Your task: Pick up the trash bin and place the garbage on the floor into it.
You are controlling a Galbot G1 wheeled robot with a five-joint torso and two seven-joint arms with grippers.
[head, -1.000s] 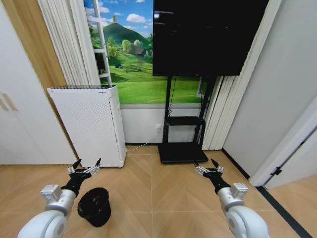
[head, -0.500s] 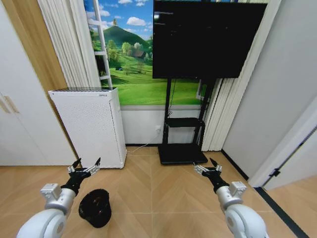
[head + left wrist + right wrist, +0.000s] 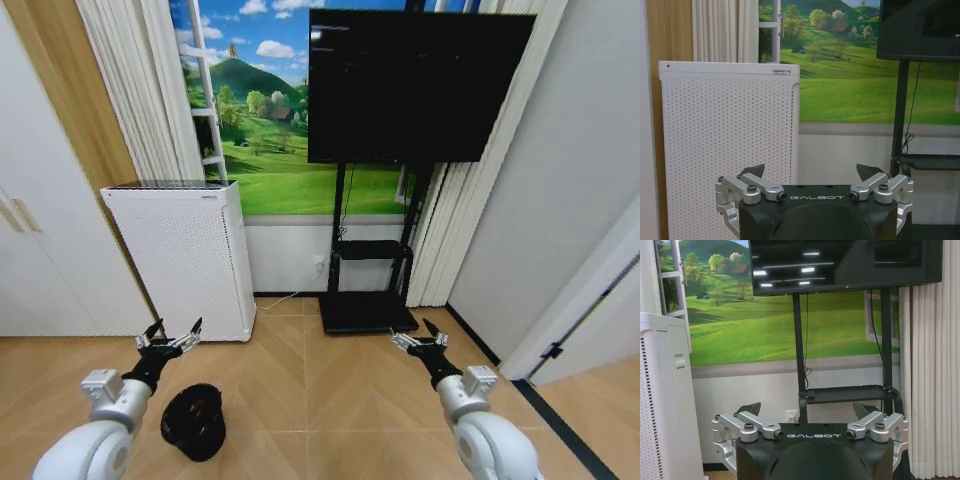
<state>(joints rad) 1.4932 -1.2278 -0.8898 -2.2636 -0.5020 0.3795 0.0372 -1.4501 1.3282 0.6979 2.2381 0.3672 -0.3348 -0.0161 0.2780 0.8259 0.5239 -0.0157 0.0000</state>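
Your trash bin (image 3: 192, 421) stands on the wooden floor (image 3: 320, 390) just beside the left end effector (image 3: 170, 335), below it and slightly inboard, so a straight reach forward would miss it and a careless swing could knock it over. Both the left and the right end effector (image 3: 420, 336) are spread and carry nothing. The white perforated cabinet (image 3: 183, 255) sits close ahead on the left (mind it if you drive on). The bin's inside looks dark; you cannot tell whether anything lies in it.
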